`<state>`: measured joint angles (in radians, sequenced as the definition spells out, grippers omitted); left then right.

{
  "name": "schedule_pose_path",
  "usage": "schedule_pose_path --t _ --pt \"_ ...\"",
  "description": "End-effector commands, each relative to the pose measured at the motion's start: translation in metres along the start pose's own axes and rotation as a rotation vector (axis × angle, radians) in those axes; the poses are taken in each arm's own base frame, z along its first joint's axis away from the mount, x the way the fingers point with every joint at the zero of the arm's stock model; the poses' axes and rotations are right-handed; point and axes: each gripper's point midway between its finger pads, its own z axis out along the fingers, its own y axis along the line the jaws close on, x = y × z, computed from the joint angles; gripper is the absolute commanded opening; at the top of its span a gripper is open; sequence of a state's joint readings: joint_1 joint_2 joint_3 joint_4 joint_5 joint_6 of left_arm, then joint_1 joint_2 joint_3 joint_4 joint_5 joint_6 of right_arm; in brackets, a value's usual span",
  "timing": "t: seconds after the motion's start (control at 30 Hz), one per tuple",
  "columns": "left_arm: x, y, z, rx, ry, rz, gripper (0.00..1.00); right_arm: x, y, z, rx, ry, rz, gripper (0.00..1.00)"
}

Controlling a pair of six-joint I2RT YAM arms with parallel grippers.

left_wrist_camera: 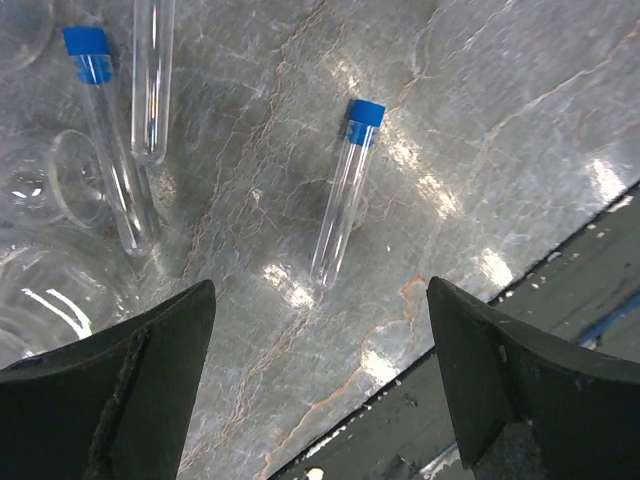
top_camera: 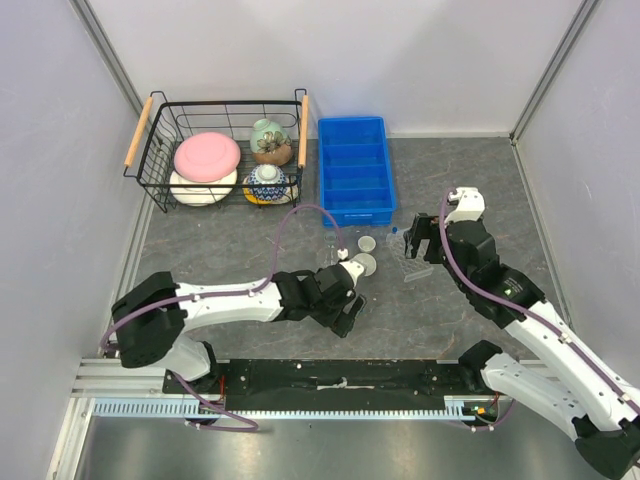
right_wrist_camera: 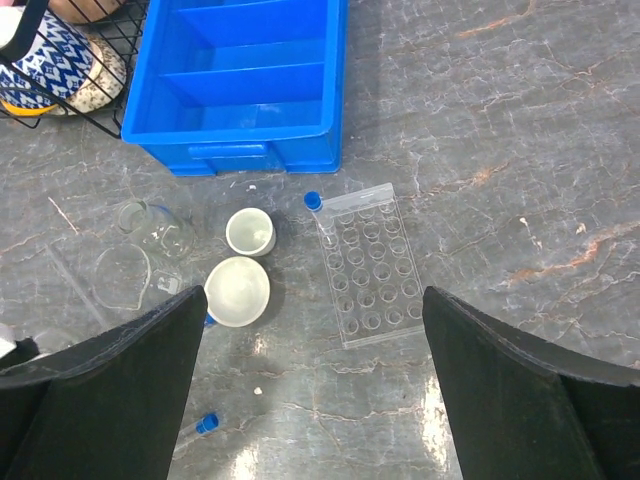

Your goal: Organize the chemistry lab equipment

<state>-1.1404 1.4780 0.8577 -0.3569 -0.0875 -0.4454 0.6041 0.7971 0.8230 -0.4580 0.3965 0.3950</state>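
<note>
Grey marbled tabletop [top_camera: 525,205], near edge: left pincer [left_wrist_camera: 320,290] spread wide over a flat-lying blue-capped tube [left_wrist_camera: 345,190]; right pincer [right_wrist_camera: 315,295] spread too, above a clear tube rack.

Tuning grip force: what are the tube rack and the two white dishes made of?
Tube rack: clear, glossy, table shows through; probably acrylic-type plastic. Smaller dish, larger dish: opaque off-white, smooth sheen; likely glazed ceramic, possibly plastic.

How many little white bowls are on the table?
2. The smaller white bowl sits near the blue bin; the bigger white bowl sits right beside it, farther from the bin. None look hidden.
</note>
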Motion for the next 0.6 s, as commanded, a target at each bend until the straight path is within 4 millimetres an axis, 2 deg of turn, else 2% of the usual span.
schedule_pose_path --t 0.0,0.17,0.27,0.57 --pt "-0.009 -0.007 0.014 -0.052 -0.04 -0.026 0.92 0.0 -0.006 -0.008 0.005 0.0 -0.023 0.96" --pt "0.0 -0.004 0.029 -0.134 -0.019 -0.017 0.88 0.003 -0.008 -0.014 -0.005 0.0 -0.03 0.95" --pt "0.006 -0.002 0.036 -0.179 -0.005 -0.004 0.82 0.003 -0.008 -0.017 -0.017 -0.002 -0.026 0.94" --pt "0.021 -0.003 0.045 -0.271 0.019 0.049 0.47 0.005 -0.006 -0.02 -0.035 0.002 -0.024 0.91"
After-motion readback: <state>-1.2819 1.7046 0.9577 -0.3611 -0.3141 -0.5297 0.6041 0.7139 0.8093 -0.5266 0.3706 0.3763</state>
